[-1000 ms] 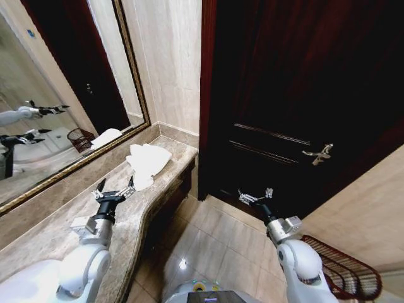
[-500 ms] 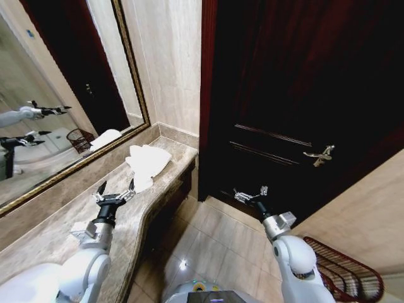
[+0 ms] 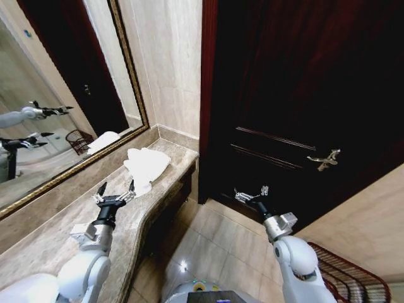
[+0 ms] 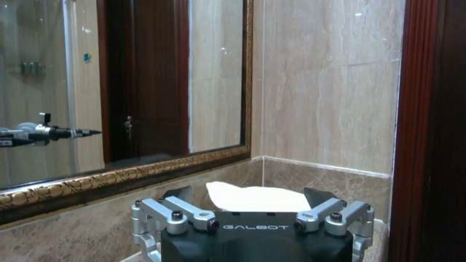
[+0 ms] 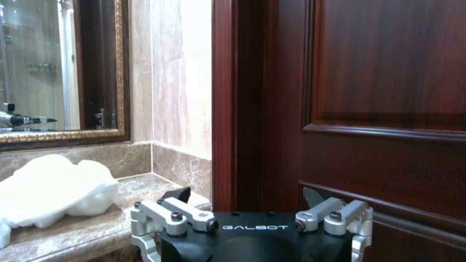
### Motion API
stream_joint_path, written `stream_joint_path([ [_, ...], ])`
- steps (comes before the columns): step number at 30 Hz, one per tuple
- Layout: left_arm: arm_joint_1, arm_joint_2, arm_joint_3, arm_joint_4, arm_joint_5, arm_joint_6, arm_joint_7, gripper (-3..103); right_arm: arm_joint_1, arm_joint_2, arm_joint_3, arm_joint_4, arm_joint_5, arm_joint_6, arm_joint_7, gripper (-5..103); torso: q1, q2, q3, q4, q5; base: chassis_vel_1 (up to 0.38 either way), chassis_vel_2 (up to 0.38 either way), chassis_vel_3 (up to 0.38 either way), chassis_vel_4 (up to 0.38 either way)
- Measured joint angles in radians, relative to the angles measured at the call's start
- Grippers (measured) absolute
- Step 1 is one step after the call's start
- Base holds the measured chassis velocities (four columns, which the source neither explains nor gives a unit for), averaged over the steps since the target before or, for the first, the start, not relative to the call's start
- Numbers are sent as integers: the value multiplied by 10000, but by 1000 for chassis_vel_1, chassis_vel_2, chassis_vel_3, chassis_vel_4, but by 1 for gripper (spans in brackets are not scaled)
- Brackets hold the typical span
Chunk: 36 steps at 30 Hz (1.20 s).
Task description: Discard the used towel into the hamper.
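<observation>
The used towel point(image 3: 146, 165) is a crumpled white heap on the marble counter point(image 3: 57, 233) near its far end, below the mirror. My left gripper point(image 3: 115, 188) hovers open over the counter, a short way in front of the towel point(image 4: 255, 197), which shows between its fingers point(image 4: 174, 194) in the left wrist view. My right gripper point(image 3: 250, 192) is open in the air before the dark door, away from the counter; its wrist view has the towel point(image 5: 51, 196) off to one side. The hamper point(image 3: 344, 274), reddish-brown wire, stands on the floor at the lower right behind my right arm.
A dark wooden door point(image 3: 297, 95) with a metal lever handle point(image 3: 325, 160) faces me. A gilt-framed mirror point(image 3: 63, 88) runs along the counter and reflects my arms and a wire basket. Tiled floor point(image 3: 214, 246) lies between counter and door.
The whole head view has shifted slightly, so the camera moved. My right gripper has drifted a little. The left gripper and towel keep their places.
</observation>
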Motion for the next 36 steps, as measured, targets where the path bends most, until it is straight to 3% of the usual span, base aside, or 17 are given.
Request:
stream_joint_path([
  [9,219,-115,-92,-1,99,-182,93,100,-762,-41,207,463,415,22,-43,100,0,0,0,2,0,-47,48,47,-51],
  [16,219,-150,-105,7,90,-237,103,100,-2344,-15,486,1152,784,673,-32,100,0,0,-1,-3,0,-44,22,29,-29],
  [36,301,-203,-70,-49,151,-261,146,100,-1929,153,358,1063,727,684,-148,100,0,0,0,-1,0,-42,43,47,-36],
])
